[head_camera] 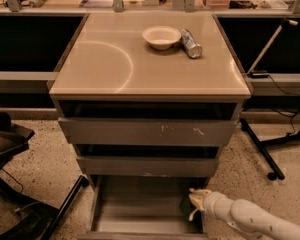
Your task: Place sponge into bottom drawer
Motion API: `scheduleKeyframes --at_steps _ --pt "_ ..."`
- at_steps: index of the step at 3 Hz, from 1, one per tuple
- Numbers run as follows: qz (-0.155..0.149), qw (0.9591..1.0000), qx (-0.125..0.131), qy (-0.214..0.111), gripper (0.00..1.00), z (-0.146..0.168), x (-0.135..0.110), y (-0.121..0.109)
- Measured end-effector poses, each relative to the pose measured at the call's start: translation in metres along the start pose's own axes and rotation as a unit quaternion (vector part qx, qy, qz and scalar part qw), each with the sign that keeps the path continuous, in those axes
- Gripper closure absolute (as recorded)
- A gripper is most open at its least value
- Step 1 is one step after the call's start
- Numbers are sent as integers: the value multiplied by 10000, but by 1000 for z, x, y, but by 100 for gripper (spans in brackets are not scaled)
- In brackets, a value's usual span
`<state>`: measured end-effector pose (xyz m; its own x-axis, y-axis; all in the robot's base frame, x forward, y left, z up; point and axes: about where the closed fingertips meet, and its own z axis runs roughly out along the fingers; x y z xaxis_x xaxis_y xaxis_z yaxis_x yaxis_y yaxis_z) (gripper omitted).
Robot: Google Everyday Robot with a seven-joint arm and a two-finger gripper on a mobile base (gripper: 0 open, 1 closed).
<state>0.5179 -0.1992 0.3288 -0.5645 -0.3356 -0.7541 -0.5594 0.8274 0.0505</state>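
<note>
Nearly done, the sponge (185, 207) is down in the bottom drawer (135, 211) at the gripper (192, 204), but I cannot tell if it is held or let go.

1. Your robot's gripper (195, 205) ends in a pale cream-yellow tip, seen over the right-hand side of the bottom drawer (135, 211).
2. Directly behind it, at the drawer's right wall, you see a short, rounded white wrist collar (214, 204).
3. Your arm (255, 223) is a smooth, glossy white tube to the right of the drawer, and it grows thicker the farther it runs from the drawer.
4. A faint seam splits the shell into rounded segments, and the underside is shaded a soft grey.
</note>
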Motion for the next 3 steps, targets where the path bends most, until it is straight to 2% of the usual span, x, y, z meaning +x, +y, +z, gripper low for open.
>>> scheduleKeyframes --at_steps 1,2,3 --pt "562 9963 -618 -191 100 31 32 16" --pt "1237 9837 -1270 -306 100 58 59 12" --pt "1238 9837 -1271 -301 100 59 60 13"
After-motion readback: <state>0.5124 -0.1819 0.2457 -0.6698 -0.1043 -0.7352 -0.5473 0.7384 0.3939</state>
